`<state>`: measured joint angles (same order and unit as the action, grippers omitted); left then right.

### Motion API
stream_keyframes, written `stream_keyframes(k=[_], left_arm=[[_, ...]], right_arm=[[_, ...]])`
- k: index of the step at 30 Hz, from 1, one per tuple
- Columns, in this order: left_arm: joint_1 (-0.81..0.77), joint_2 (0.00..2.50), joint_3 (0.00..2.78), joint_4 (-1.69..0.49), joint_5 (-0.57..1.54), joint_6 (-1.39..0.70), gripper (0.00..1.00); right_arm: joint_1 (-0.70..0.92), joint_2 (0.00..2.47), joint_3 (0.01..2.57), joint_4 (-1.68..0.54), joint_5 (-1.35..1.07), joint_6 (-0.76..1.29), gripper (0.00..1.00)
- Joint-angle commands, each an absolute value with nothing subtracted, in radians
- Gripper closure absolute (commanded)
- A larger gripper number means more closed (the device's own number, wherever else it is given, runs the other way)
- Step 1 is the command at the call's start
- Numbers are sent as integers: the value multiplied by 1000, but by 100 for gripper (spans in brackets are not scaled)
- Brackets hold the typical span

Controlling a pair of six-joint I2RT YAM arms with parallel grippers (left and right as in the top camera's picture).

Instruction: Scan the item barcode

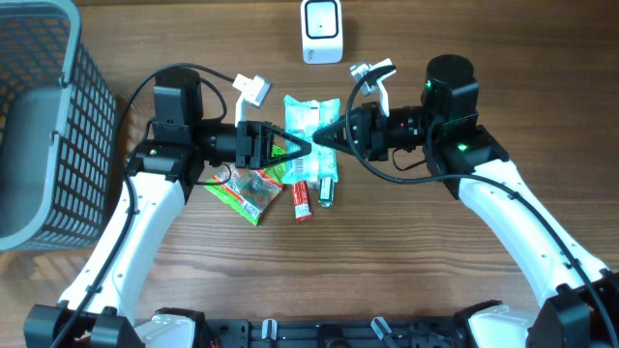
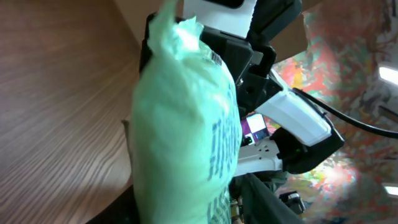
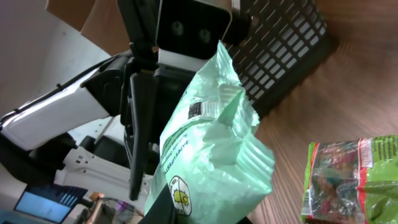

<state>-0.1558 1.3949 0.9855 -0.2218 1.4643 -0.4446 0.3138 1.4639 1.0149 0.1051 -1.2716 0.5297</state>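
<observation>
Mint-green packet (image 3: pixel 211 143) over the table's (image 1: pixel 435 280) centre, right gripper (image 1: pixel 324 138) clamped on one end, left gripper (image 1: pixel 300 146) fingers parted around its other side.

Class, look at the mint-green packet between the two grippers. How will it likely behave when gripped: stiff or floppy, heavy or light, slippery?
Probably soft, not stiff: the mint-green packet creases and buckles where the right gripper pinches it. Likely light for its size, as the puffy film holds its shape beyond that pinch. Its shiny surface may slip.
</observation>
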Motion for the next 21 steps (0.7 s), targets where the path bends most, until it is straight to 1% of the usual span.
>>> stream_keyframes(k=[1,2,3,4,5,6,7,8,11,14,16,18,20,21], left_arm=[[-159,1386,993,-233,1499,-398,78],[-159,1386,993,-233,1499,-398,88],[-159,1386,993,-233,1499,-398,89],[-159,1386,993,-232,1498,-396,77],[-159,1386,993,-232,1497,-395,59],[-159,1386,993,-228,1496,-395,30],[-159,1386,993,-224,1479,-395,19],[-159,1386,993,-221,1458,-395,11],[-148,1386,993,-216,1320,-396,5],[-112,1386,993,-218,1193,-395,4],[-88,1386,993,-226,1126,-395,4],[-65,1386,993,-266,1036,-394,4],[-60,1386,993,-324,956,-332,3],[-60,1386,993,-367,889,-298,3]], right_arm=[[306,1457,1008,116,-1181,513,94],[302,1457,1008,115,-1181,512,94],[297,1457,1008,115,-1181,512,94],[292,1457,1008,116,-1182,512,94],[287,1457,1008,116,-1182,512,94],[282,1457,1008,115,-1182,512,94],[276,1457,1008,115,-1182,511,94],[274,1457,1008,115,-1182,511,94],[273,1457,1008,110,-1172,491,94],[273,1457,1008,64,-1110,449,94],[273,1457,1008,-2,-1031,397,95],[273,1457,1008,-148,-849,268,96],[273,1457,1010,-235,-743,172,96],[273,1455,1016,-264,-729,155,96]])
